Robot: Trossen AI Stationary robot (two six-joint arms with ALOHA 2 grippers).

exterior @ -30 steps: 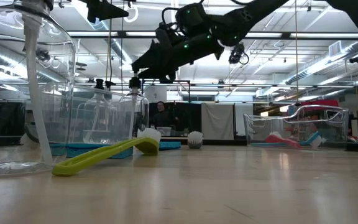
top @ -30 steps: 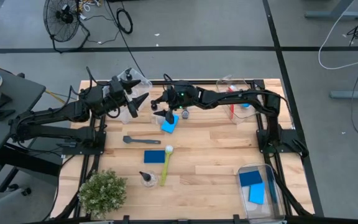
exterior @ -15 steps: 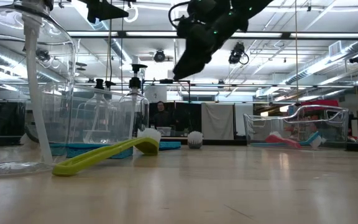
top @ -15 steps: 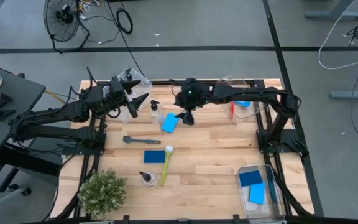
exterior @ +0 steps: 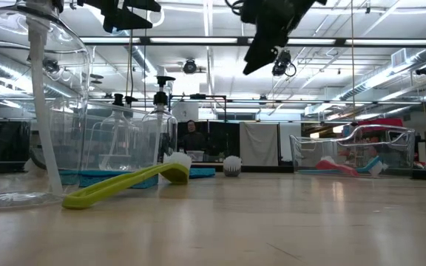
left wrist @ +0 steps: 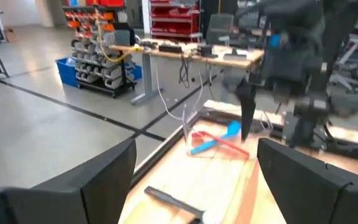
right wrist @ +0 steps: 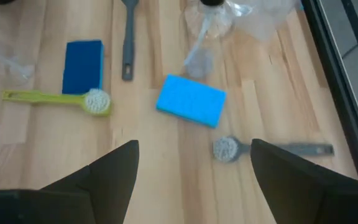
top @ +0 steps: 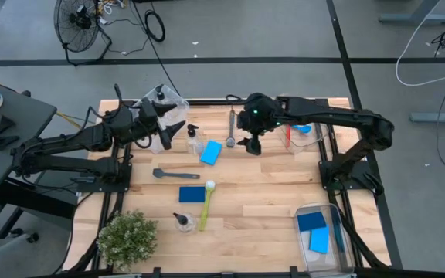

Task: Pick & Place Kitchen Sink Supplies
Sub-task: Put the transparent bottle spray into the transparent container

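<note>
My right gripper [top: 249, 144] hangs open above the far middle of the table, slanting down, nothing between its fingers. Below and left of it lie a light blue sponge [right wrist: 191, 99] and a grey brush [top: 232, 126] with a white head [right wrist: 227, 148]. A clear bottle [top: 194, 140] stands beside the sponge. Nearer lie a dark grey brush [top: 173, 174], a dark blue sponge [top: 192, 194], a yellow-green brush [top: 205, 205] and a second bottle [top: 181, 222]. My left gripper [top: 174, 133] waits open and level at the far left, holding nothing.
A clear bin [top: 164, 100] stands at the far left. Another bin [top: 300, 127] at the far right holds a red and a blue brush. A third bin [top: 321, 230] at the near right holds blue sponges. A potted plant [top: 127, 238] stands at the near left.
My right gripper has risen from just above the clear bottle beside the light blue sponge and gone toward the table's right edge, tipping from nearly level to slanting down. It has stayed open. The grey brush, earlier under the arm, now shows whole.
</note>
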